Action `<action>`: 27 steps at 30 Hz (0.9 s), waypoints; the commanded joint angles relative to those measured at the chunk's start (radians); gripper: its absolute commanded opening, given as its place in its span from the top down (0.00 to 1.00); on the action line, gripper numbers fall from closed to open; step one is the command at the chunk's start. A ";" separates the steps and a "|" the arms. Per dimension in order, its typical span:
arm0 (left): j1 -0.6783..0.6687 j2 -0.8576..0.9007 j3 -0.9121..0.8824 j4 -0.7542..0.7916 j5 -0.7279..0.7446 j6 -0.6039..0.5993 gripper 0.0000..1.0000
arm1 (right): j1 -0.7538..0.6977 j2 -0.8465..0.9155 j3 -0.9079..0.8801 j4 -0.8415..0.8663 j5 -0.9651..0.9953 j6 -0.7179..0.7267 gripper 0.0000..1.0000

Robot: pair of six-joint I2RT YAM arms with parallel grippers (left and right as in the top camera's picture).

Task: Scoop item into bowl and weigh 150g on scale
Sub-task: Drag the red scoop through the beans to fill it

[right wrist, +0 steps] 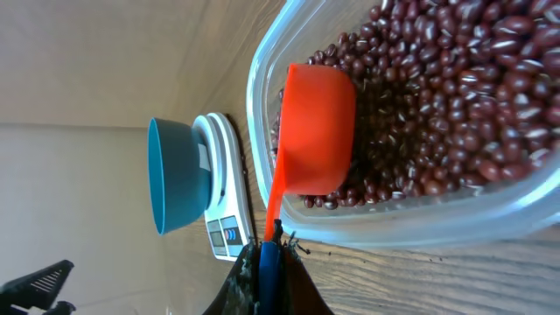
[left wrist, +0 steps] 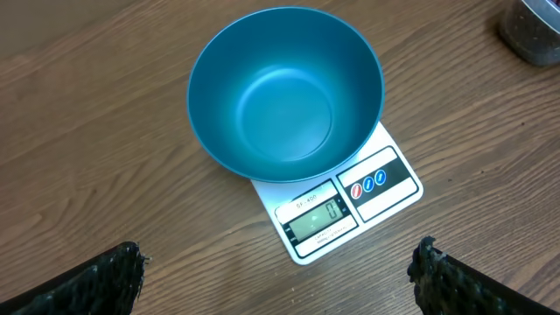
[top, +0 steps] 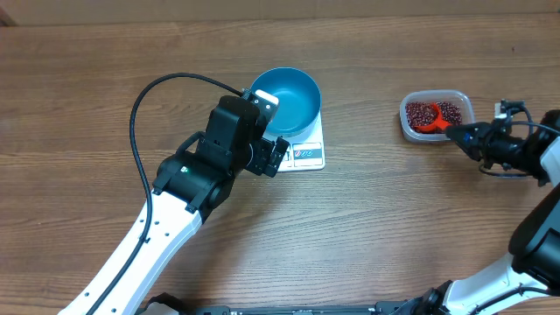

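An empty blue bowl (top: 286, 98) (left wrist: 284, 90) (right wrist: 178, 178) sits on the white scale (top: 308, 154) (left wrist: 350, 203) (right wrist: 224, 229), whose display reads zero. My left gripper (top: 278, 154) (left wrist: 280, 284) hovers open just left of the scale, holding nothing. At the right, dark red beans (top: 423, 112) (right wrist: 446, 96) fill a clear tub (top: 436, 115) (right wrist: 420, 223). My right gripper (top: 466, 136) (right wrist: 269, 254) is shut on the handle of an orange scoop (top: 429, 120) (right wrist: 315, 127), whose cup lies in the beans inside the tub.
A black cable (top: 149, 96) loops over the table from the left arm. The wooden table (top: 367, 227) extends around the scale and tub; the right arm's body (top: 534, 245) stands at the right edge.
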 commanded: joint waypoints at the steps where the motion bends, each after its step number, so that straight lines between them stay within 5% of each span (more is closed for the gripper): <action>1: 0.002 -0.019 0.002 0.000 0.009 0.008 0.00 | -0.043 0.005 0.002 0.000 -0.092 -0.008 0.96; 27: 0.002 -0.019 0.002 0.000 0.010 0.008 0.00 | -0.084 0.005 0.002 -0.098 -0.274 -0.114 0.96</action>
